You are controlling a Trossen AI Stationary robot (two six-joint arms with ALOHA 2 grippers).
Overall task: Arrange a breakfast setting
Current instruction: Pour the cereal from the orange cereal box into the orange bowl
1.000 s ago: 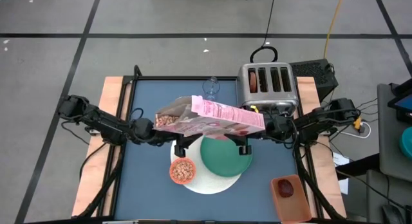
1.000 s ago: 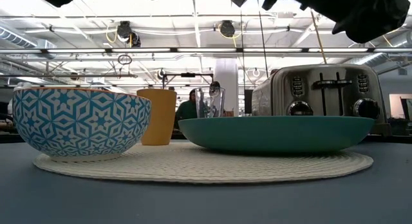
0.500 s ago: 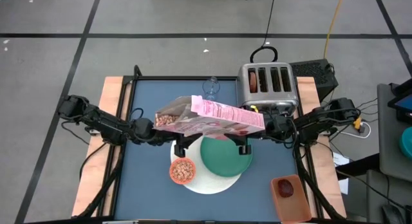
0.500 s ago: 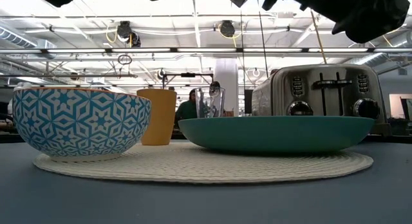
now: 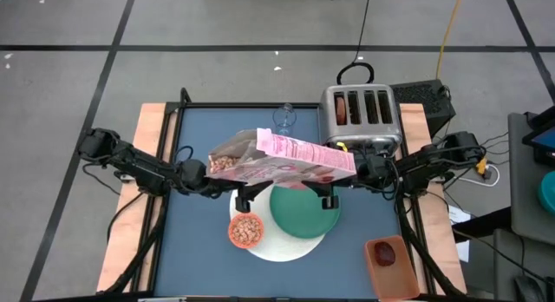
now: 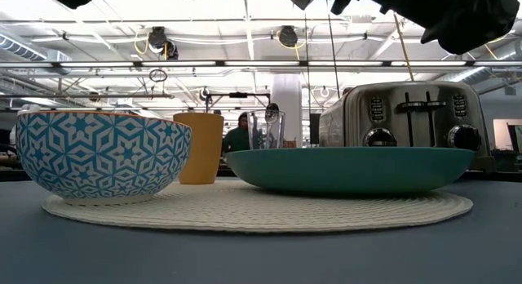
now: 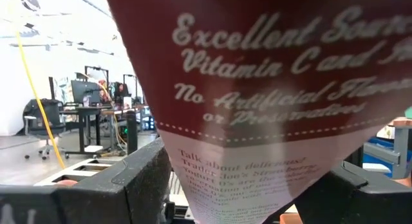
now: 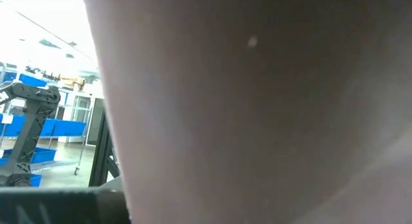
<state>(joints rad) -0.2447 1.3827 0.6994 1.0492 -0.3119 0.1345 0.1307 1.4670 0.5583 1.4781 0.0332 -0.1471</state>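
Pink cereal box [image 5: 295, 159] is held lying sideways over the tabletop [image 5: 199, 233], pinched by left gripper [image 5: 211, 177] and right gripper [image 5: 354, 173]. Its open mouth should be tipped gently over patterned bowl [image 5: 245, 230] beside green plate [image 5: 304, 210].

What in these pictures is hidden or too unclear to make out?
- Right wrist view: the cereal box fills the picture, hiding the right hand.
- High view: the box covers part of the green plate.
- Low view: both hands are cut off by the top edge.
- High view: the toaster's contents are too small to identify.
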